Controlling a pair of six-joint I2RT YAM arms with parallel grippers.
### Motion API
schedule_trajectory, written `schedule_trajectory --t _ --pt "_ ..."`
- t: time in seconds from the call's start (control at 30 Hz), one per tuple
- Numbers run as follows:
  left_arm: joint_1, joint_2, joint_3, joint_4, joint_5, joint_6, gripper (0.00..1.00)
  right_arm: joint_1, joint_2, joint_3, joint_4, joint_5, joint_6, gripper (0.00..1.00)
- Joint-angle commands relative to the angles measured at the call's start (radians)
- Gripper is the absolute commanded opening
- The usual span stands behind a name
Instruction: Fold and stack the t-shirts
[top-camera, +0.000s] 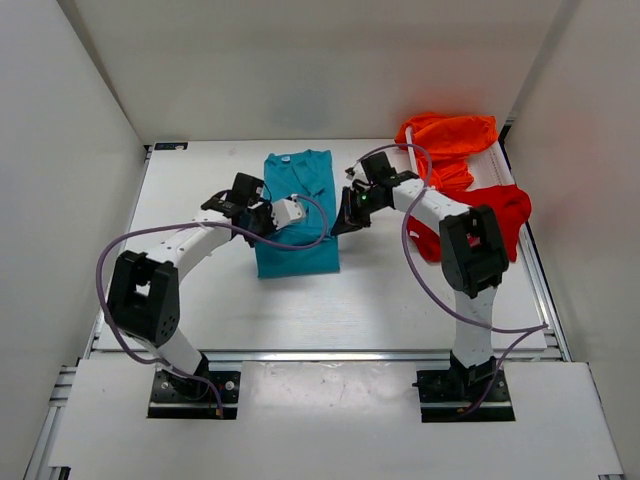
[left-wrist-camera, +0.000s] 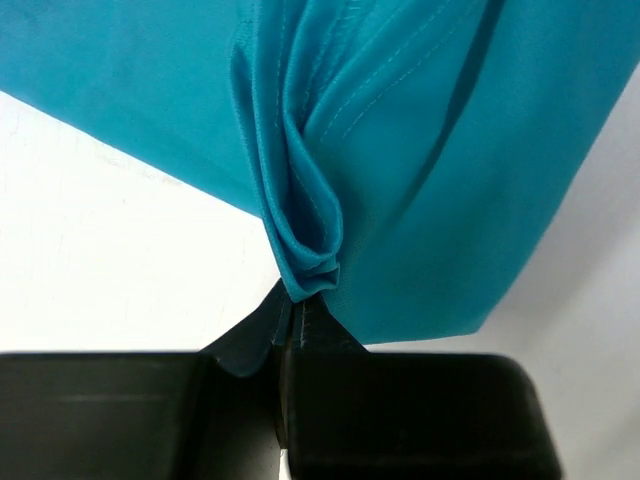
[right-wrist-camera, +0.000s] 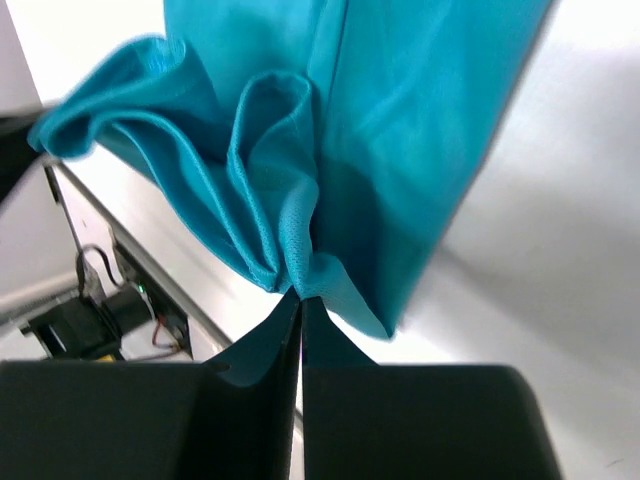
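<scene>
The teal-blue t-shirt (top-camera: 297, 215) lies in the middle of the table, folded into a narrow strip with its collar at the far end. My left gripper (top-camera: 268, 222) is shut on a bunched fold at its left edge (left-wrist-camera: 310, 270). My right gripper (top-camera: 338, 226) is shut on a bunched fold at its right edge (right-wrist-camera: 300, 275). Both hold the cloth lifted a little off the table. The orange t-shirt (top-camera: 447, 135) lies crumpled at the far right. The red t-shirt (top-camera: 500, 210) lies beside it, partly hidden by my right arm.
A white mesh basket (top-camera: 495, 165) shows under the orange and red shirts at the right edge. White walls close the table on the left, back and right. An electronics box and cables (right-wrist-camera: 90, 320) show in the right wrist view.
</scene>
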Motion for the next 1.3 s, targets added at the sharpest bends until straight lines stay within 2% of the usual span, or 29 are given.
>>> schedule_trajectory --t 0.0,0.1,0.37,0.47,0.53,0.57,0.63,0.67,0.77,0.9,1.0,1.07,1.1,1.27 --pt "0.003 0.019 0.051 0.109 -0.017 -0.077 0.09 -0.035 0.036 0.109 -0.022 -0.029 -0.012 0.0" --pt "0.02 0.048 0.062 0.132 -0.006 -0.09 0.09 -0.054 0.079 0.134 0.009 -0.079 0.016 0.0" --pt "0.021 0.119 0.053 0.25 -0.008 -0.118 0.1 -0.081 0.131 0.175 0.015 -0.073 0.029 0.0" --pt "0.024 0.146 0.061 0.291 -0.002 -0.15 0.15 -0.095 0.163 0.209 0.026 -0.07 0.037 0.14" --pt "0.024 0.157 0.067 0.307 -0.003 -0.155 0.31 -0.109 0.191 0.25 0.02 -0.06 0.043 0.25" --pt "0.026 0.163 0.058 0.321 -0.012 -0.167 0.39 -0.115 0.198 0.284 0.018 -0.052 0.045 0.28" --pt "0.023 0.175 0.074 0.342 -0.048 -0.182 0.48 -0.126 0.2 0.315 -0.017 -0.02 0.025 0.32" --pt "0.021 0.185 0.079 0.37 -0.117 -0.21 0.55 -0.139 0.189 0.334 -0.023 -0.011 0.017 0.34" --pt "0.033 0.203 0.128 0.371 -0.258 -0.256 0.59 -0.166 0.147 0.327 -0.035 0.029 -0.012 0.36" --pt "0.079 0.205 0.2 0.301 -0.313 -0.294 0.59 -0.181 0.065 0.275 -0.052 0.059 -0.038 0.34" --pt "0.098 0.17 0.22 0.229 -0.22 -0.298 0.6 -0.154 0.025 0.203 -0.052 0.06 -0.072 0.2" --pt "0.093 0.151 0.206 0.198 -0.166 -0.29 0.61 -0.13 0.027 0.169 -0.042 0.059 -0.081 0.03" --pt "0.072 0.143 0.197 0.169 -0.151 -0.278 0.61 -0.114 0.022 0.154 -0.043 0.051 -0.081 0.0" --pt "0.026 0.151 0.138 0.147 -0.077 -0.293 0.6 -0.045 0.047 0.138 -0.065 0.043 -0.098 0.0"
